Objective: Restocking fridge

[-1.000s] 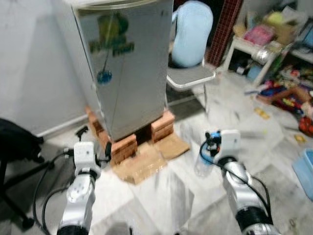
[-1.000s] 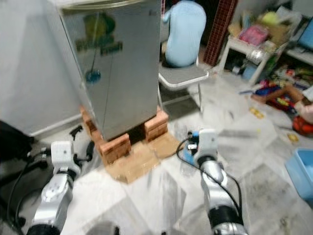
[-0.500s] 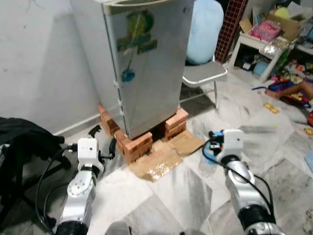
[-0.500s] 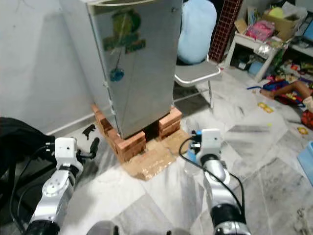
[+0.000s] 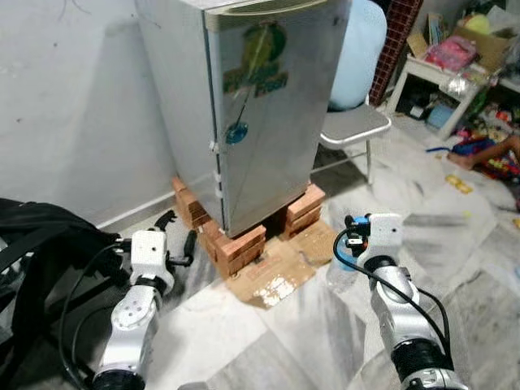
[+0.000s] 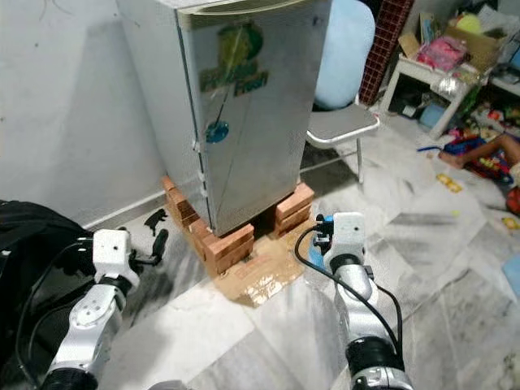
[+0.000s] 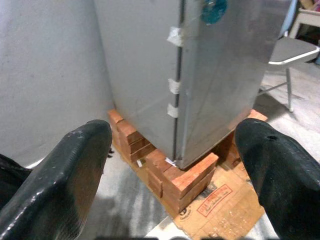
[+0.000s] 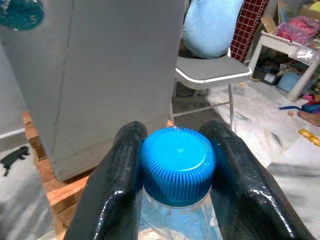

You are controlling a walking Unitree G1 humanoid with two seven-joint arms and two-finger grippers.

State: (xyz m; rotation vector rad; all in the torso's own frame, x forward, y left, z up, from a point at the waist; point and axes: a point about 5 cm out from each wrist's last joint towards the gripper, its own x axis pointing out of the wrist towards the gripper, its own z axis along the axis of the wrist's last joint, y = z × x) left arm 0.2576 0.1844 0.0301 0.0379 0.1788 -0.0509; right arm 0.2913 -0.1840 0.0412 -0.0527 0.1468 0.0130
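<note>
The silver fridge (image 5: 260, 106) stands with its door closed on stacks of red bricks (image 5: 240, 248), against the white wall. It carries a green sticker and a blue round magnet. My left gripper (image 5: 179, 236) is held low to the left of the bricks, open and with nothing in it; in the left wrist view its fingers (image 7: 60, 185) frame the fridge's front corner. My right gripper (image 5: 351, 244) is low to the right of the fridge, shut around the neck of a clear water bottle (image 5: 341, 276). The bottle's blue cap (image 8: 177, 160) sits between the fingers.
Flattened cardboard (image 5: 276, 272) lies on the marble floor before the bricks. A grey chair (image 5: 353, 126) with a pale blue bulky thing (image 5: 361, 49) stands right of the fridge. A black bag (image 5: 41, 244) is at my left. A cluttered white shelf (image 5: 439, 73) and a person's leg (image 5: 487, 154) are far right.
The whole picture has shifted: the camera has moved, and the fridge now sits further right in view and sharper. Both arms have moved with the camera, the right still holding the bottle.
</note>
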